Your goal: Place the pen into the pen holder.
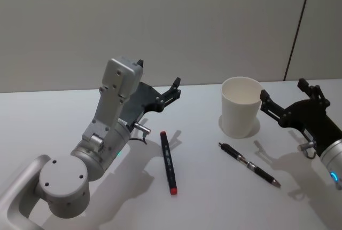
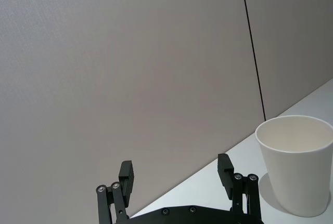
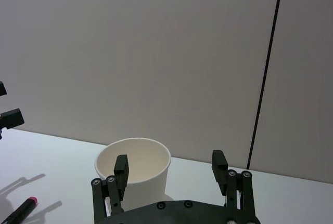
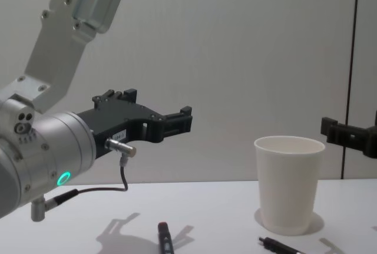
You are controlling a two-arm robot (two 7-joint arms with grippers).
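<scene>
A: What are the pincers doing?

B: Both are hanging spread wide and gripping nothing. The left gripper (image 1: pixel 158 75) is hovering at nine o'clock of the pen holder (image 1: pixel 240 107). The right gripper (image 1: pixel 284 90) is hovering at its three o'clock, just beside the rim.

A: And the pen?

B: The slim black pen (image 1: pixel 248 165) is lying flat on the table (image 1: pixel 214 200) at the holder's five o'clock. A red-tipped marker (image 1: pixel 168 161) is lying at its eight o'clock.

A: Which step, then?

B: I'm judging that the pickup is not yet begun. The right gripper is sitting nearer, so it is needing to tilt down and straddle the barrel crosswise before closing.
</scene>
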